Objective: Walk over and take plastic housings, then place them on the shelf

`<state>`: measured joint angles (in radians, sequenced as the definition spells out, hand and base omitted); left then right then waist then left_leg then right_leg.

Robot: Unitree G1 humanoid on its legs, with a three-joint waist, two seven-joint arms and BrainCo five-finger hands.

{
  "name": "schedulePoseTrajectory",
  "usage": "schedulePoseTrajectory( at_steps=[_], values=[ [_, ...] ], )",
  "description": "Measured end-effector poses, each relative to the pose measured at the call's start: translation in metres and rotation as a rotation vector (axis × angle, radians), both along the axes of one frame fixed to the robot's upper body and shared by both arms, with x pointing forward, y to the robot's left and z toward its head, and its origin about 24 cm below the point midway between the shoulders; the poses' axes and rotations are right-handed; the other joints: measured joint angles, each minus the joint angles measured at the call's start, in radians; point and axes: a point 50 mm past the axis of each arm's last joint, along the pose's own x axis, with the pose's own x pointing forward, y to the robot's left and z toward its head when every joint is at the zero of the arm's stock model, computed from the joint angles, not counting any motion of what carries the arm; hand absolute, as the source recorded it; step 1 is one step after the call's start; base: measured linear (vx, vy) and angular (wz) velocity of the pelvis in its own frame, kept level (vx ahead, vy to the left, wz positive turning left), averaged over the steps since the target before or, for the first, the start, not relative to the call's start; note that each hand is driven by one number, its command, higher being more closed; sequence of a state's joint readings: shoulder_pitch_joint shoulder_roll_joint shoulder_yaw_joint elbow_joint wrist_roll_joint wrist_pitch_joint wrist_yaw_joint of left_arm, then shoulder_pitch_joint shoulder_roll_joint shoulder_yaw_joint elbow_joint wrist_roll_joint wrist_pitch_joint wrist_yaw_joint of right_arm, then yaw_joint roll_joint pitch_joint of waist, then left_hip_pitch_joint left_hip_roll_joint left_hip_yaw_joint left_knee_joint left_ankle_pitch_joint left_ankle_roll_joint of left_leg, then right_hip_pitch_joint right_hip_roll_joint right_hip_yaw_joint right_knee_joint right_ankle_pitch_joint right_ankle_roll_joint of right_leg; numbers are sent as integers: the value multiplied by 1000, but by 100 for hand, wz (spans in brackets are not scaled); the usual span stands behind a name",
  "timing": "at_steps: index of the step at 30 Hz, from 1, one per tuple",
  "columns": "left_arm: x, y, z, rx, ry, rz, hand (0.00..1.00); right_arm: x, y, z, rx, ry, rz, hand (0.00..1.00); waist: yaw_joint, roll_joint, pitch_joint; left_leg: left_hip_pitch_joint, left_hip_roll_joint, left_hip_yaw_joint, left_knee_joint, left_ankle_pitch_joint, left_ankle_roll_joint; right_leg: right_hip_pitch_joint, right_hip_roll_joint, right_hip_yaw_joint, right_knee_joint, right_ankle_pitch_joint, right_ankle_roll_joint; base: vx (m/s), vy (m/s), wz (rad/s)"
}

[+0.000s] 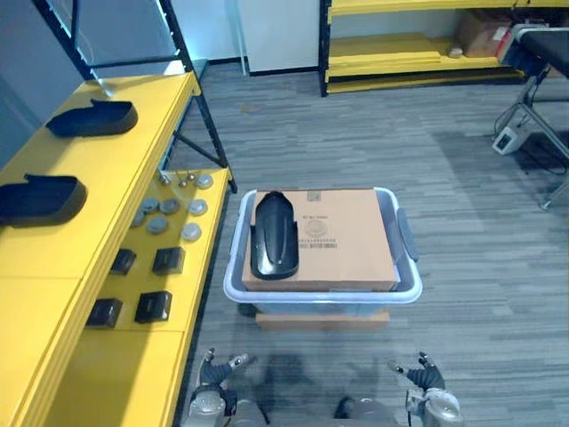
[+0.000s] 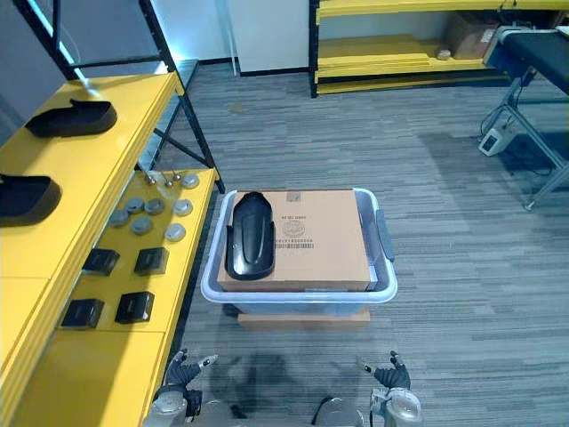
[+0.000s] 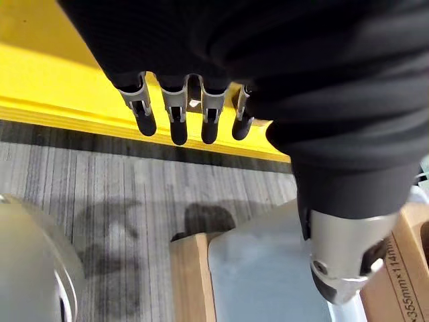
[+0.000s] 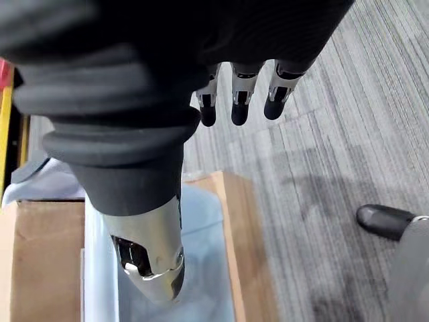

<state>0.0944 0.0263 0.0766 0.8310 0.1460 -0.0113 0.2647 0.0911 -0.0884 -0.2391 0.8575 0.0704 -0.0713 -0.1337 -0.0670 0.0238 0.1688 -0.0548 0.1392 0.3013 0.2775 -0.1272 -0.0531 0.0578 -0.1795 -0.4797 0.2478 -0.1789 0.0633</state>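
One black plastic housing (image 1: 274, 236) lies on a flat cardboard box (image 1: 342, 238) that sits in a pale blue bin (image 1: 407, 289) on the floor straight ahead. Two more black housings (image 1: 93, 118) (image 1: 40, 197) rest on the top of the yellow shelf (image 1: 133, 151) to my left. My left hand (image 1: 218, 381) and right hand (image 1: 425, 378) hang low at the near edge, short of the bin. In the wrist views, the left fingers (image 3: 177, 117) and right fingers (image 4: 240, 100) are relaxed and hold nothing.
The shelf's lower level carries several grey round parts (image 1: 169, 213) and small black boxes (image 1: 142, 285). A cardboard box (image 1: 320, 320) lies under the bin. Another yellow rack (image 1: 409, 53) stands at the back, and a black stand on metal legs (image 1: 538, 62) at the far right.
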Motion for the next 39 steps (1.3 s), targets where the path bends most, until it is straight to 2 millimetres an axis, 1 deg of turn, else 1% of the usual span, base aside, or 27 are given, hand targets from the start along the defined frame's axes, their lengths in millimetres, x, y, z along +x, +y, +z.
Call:
schedulePoseTrajectory(
  at_steps=[1, 2, 4, 5, 6, 8, 9, 11, 13, 14, 16, 17, 19, 20, 21, 22, 23, 25, 26, 28, 29, 30, 33, 34, 36, 37, 39],
  values=[
    [1, 1, 0, 3, -1, -5, 0, -2, 2, -1, 6, 4, -4, 0, -1, -13, -4, 1, -15, 0, -11, 0, 1, 9, -9, 0, -13, 7, 12, 151, 132, 1],
    [1, 1, 0, 4, 0, -9, 0, -2, 2, -1, 6, 4, -4, 0, -1, -17, -6, 1, -21, 1, -15, 1, 2, 9, -13, 0, -19, 10, 16, 151, 98, 4],
    [-2, 3, 0, 9, 6, -8, 0, -9, -3, -2, 6, 12, -45, 0, 0, -18, -7, 23, -44, 1, -28, 0, 7, 39, -18, 3, -54, 24, 33, 129, 69, 2],
    [-2, 4, 0, 13, 7, -8, 0, -9, -4, -2, 8, 11, -54, 0, 0, -18, -7, 33, -48, 1, -34, -2, 10, 50, -19, 4, -63, 26, 36, 110, 52, -1],
    [-6, 9, -1, 23, 18, -3, 0, -10, -4, -2, 14, 9, -69, 0, -1, -18, -7, 53, -53, 1, -45, -2, 11, 64, -18, 6, -78, 28, 39, 58, 28, -4],
    [-8, 13, -1, 26, 20, 9, 0, -9, -6, -2, 23, -2, -102, 0, 1, -15, -11, 70, -55, 4, -77, 0, 14, 66, -12, 14, -87, 32, 37, 52, -1, -6],
    [-8, 14, -1, 27, 21, 12, 0, -9, -7, -1, 31, -10, -125, 0, 1, -13, -12, 74, -55, 4, -101, 6, 22, 65, -7, 14, -99, 39, 33, 61, -18, -6],
    [-12, 13, -2, 24, 29, 14, 0, -10, -12, 0, 32, -17, -168, 0, 1, -13, -12, 88, -55, 8, -144, 25, 20, 70, 4, 21, -120, 57, 25, 44, -9, -7],
    [-18, 14, -4, 24, 44, 22, 0, -13, -22, 2, 17, -29, -237, 0, 0, -17, -14, 110, -55, 12, -181, 41, 18, 82, 10, 28, -143, 74, 21, 36, 20, -10],
    [-20, 16, -4, 25, 48, 33, 0, -14, -31, 7, -4, -52, -278, 0, 0, -18, -14, 123, -57, 19, -203, 49, 16, 83, 14, 39, -150, 81, 20, 26, 18, -16],
    [-22, 20, -4, 28, 50, 55, 0, -8, -48, 20, -54, -116, -324, 0, -1, -18, -14, 132, -58, 25, -226, 56, 17, 83, 20, 47, -164, 94, 14, 7, 18, -14],
    [-24, 23, -4, 32, 51, 75, 0, -3, -60, 33, -99, -178, -344, 0, -3, -19, -15, 136, -61, 28, -241, 63, 19, 81, 21, 51, -170, 100, 18, -11, 29, -9],
    [-30, 27, -4, 36, 59, 97, 0, 12, -81, 65, -208, -307, -337, 0, -7, -27, -21, 140, -74, 30, -260, 72, 25, 79, 20, 61, -183, 105, 26, -16, 21, -8],
    [-32, 28, -5, 36, 62, 103, 0, 17, -85, 76, -239, -347, -326, 0, -7, -28, -23, 141, -77, 30, -268, 75, 25, 77, 19, 64, -185, 108, 28, -22, 41, -5],
    [-35, 29, -5, 38, 69, 108, 0, 29, -92, 98, -305, -430, -290, 0, -7, -29, -23, 145, -84, 29, -280, 80, 28, 76, 19, 69, -189, 114, 27, -33, 65, -3],
    [-39, 30, -6, 38, 76, 114, 0, 39, -93, 118, -369, -499, -240, 0, -5, -34, -26, 145, -88, 29, -287, 86, 32, 77, 20, 71, -202, 125, 27, -40, 68, -2],
    [-41, 30, -6, 39, 80, 118, 0, 44, -92, 126, -393, -530, -215, 0, -4, -38, -29, 145, -89, 28, -293, 90, 33, 77, 19, 71, -207, 127, 28, -44, 28, 2],
    [-48, 33, -6, 45, 86, 122, 0, 67, -75, 152, -446, -647, -101, 0, -2, -56, -38, 145, -103, 17, -320, 110, 37, 74, 18, 70, -219, 131, 31, -54, 15, 10],
    [-48, 34, -6, 48, 85, 119, 0, 72, -69, 156, -457, -668, -69, 0, -1, -58, -40, 145, -105, 11, -328, 115, 39, 74, 18, 70, -221, 131, 31, -68, 20, 21],
    [-47, 34, -6, 49, 78, 118, 0, 93, -40, 170, -472, -747, 74, 0, 10, -64, -45, 143, -117, -8, -364, 141, 43, 64, 17, 70, -237, 130, 32, -93, 3, 20],
    [-46, 34, -5, 49, 75, 116, 0, 99, -34, 173, -473, -765, 110, 0, 17, -63, -47, 138, -120, -14, -373, 148, 44, 58, 17, 70, -238, 129, 33, -105, -5, 19],
    [-45, 34, -5, 48, 66, 115, 0, 109, -22, 178, -474, -790, 167, 0, 28, -61, -46, 119, -124, -31, -373, 154, 46, 46, 15, 63, -239, 128, 36, -99, -9, 27],
    [-46, 34, -5, 50, 64, 114, 0, 132, 0, 186, -491, -827, 269, 0, 39, -54, -47, 82, -135, -94, -373, 172, 55, 41, 9, 7, -238, 124, 43, -62, -10, 55],
    [-46, 34, -5, 50, 64, 114, 0, 137, 3, 187, -495, -825, 283, 0, 46, -53, -46, 78, -138, -107, -373, 172, 55, 42, 7, -2, -238, 123, 44, -14, 9, 52],
    [-46, 34, -5, 48, 63, 114, 0, 155, 11, 184, -512, -791, 328, 0, 76, -49, -44, 54, -148, -143, -373, 182, 63, 41, 5, -34, -245, 124, 46, 11, 17, 47],
    [-45, 34, -5, 49, 62, 114, 0, 158, 13, 183, -513, -778, 337, 0, 84, -49, -43, 48, -150, -153, -373, 185, 64, 41, 4, -42, -248, 124, 46, 38, 13, 58],
    [-45, 34, -5, 49, 62, 114, 0, 177, 21, 179, -503, -726, 363, 0, 95, -47, -29, 26, -159, -188, -372, 194, 69, 42, 3, -56, -254, 125, 46, 52, 11, 50]
  ],
)
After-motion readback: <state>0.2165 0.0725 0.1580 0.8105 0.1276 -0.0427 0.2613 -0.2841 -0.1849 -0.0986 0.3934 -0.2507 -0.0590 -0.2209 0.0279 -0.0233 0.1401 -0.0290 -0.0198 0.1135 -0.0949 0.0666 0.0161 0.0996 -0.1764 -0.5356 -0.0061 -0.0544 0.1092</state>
